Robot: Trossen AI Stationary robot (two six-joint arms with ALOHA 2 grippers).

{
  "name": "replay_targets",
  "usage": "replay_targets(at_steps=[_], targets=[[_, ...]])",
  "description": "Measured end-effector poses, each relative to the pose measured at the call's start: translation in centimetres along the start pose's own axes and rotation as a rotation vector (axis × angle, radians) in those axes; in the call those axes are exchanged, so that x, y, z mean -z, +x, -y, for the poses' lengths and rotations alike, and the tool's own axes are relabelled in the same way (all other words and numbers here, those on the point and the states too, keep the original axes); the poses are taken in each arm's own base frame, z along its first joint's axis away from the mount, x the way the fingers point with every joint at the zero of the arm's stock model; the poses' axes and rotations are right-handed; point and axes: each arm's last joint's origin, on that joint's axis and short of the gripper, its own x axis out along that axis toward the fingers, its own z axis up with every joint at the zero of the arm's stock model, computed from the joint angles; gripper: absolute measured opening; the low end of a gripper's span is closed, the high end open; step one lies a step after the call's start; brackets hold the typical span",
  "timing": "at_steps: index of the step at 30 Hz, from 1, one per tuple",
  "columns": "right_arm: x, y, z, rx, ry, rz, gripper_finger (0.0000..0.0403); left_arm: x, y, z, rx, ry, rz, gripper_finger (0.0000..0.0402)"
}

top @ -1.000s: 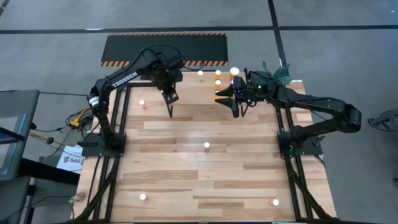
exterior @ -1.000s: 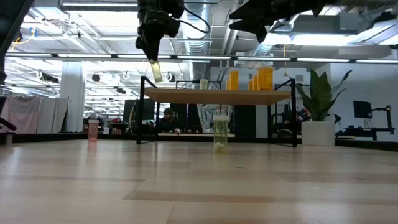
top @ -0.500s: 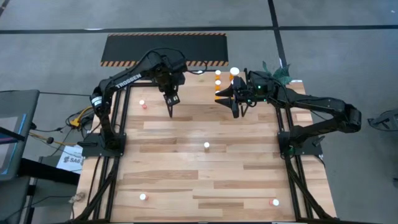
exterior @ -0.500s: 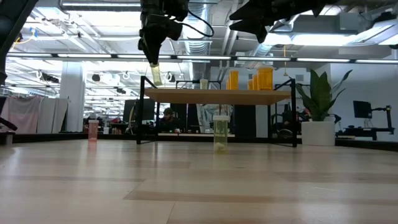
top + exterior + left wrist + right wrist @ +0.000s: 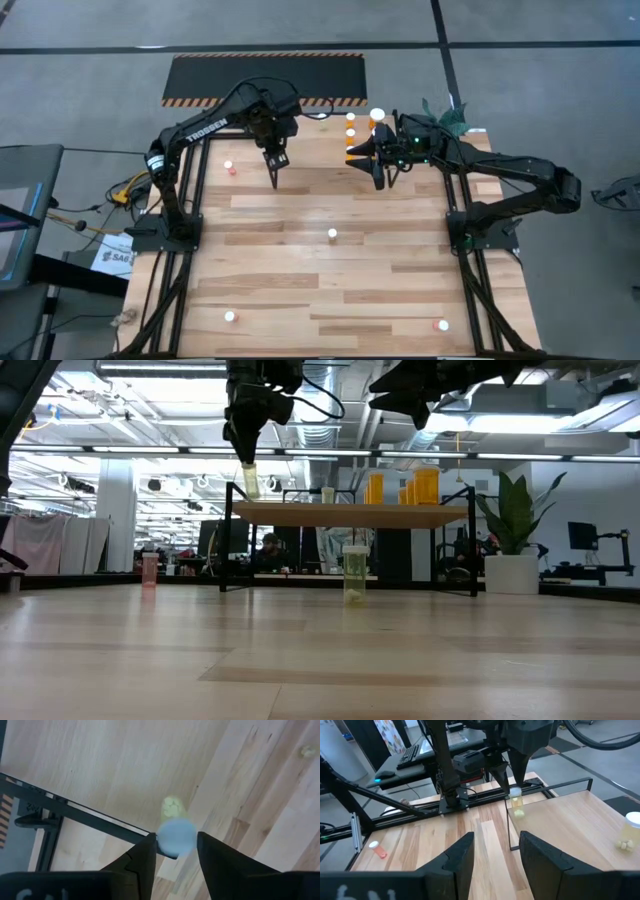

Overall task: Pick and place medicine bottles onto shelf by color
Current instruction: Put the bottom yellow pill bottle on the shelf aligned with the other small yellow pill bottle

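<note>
Risk: left gripper (image 5: 247,463), jaws closed on a pale yellow-green bottle (image 5: 250,479) over the shelf (image 5: 350,514) corner, may drop it off the edge; right gripper (image 5: 378,170), jaws parted, empty.

At least four orange bottles (image 5: 427,485) on one shelf (image 5: 350,515).

open-plan robotics lab/workshop, exposed ceiling ducts (image 5: 330,420) and strip lights, concrete floor (image 5: 560,60), hazard-striped mat (image 5: 265,75), monitors (image 5: 585,535) and desks behind, potted plant (image 5: 515,520), plank table (image 5: 330,260)
</note>
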Motion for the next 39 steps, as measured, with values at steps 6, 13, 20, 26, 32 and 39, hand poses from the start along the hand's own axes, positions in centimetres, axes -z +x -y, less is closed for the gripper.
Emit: replay_targets(at_steps=[6,13,20,26,32,39], targets=[[0.0,0.0,0.0,-0.001,0.000,0.000,0.0177,0.0,0.0,0.0,-0.001,0.000,0.001,0.0137],[0.0,0.0,0.0,-0.001,0.000,-0.002,0.0177,-0.5,-0.1,-0.1,-0.013,-0.009,0.049,0.0138],[0.0,0.0,0.0,-0.003,-0.001,0.004,0.0177,-0.4,-2.1,-0.2,-0.064,-0.018,0.122,0.0151],[-0.9,0.5,-0.3,-0.027,-0.032,0.101,0.0177,3.1,-6.8,0.3,-0.078,0.002,0.301,0.0175],[-3.6,3.1,-0.2,-0.016,-0.075,0.136,0.0193,9.3,-9.5,1.2,-0.023,-0.054,0.573,0.0176],[-5.1,9.5,1.5,0.003,-0.084,0.037,0.0241,15.6,-7.4,2.4,0.021,-0.069,0.883,0.0176]])
